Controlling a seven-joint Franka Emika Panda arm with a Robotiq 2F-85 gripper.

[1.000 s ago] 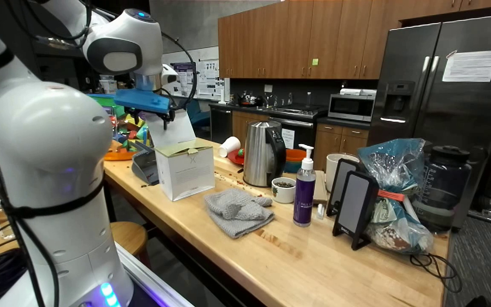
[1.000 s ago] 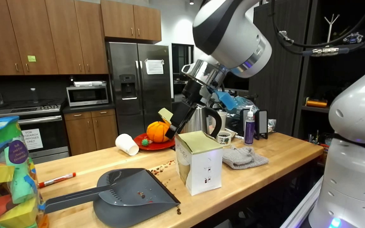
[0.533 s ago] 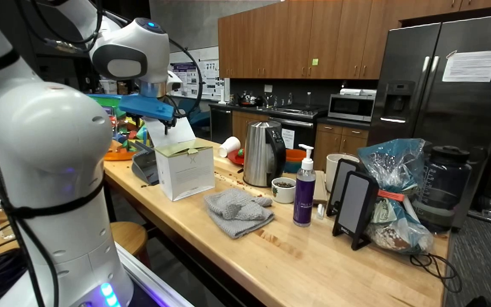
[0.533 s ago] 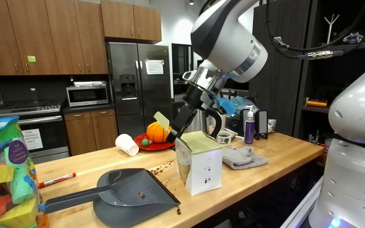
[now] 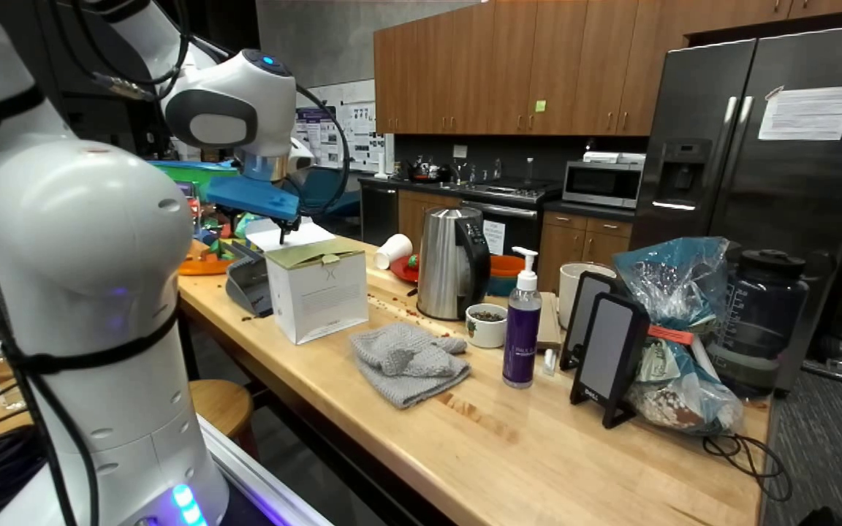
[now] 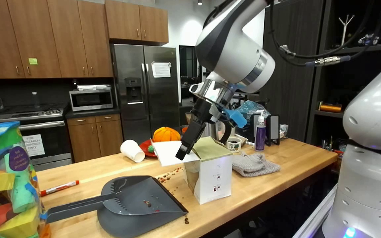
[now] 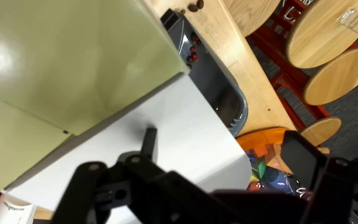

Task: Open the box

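Plainly white, the box [image 6: 215, 180] with pale-green top flaps [image 6: 208, 148], lid [image 6: 167, 154] open outward, fingers [image 7: 301, 158] wide apart.

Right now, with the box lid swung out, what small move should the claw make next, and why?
I'd probably nudge the claw slightly lower, pressing the hinged lid farther down. The lid juts sideways from the top of the cardboard box; one finger overlaps its white face in an exterior view, though contact is unclear. Folding it more might keep it from springing shut.
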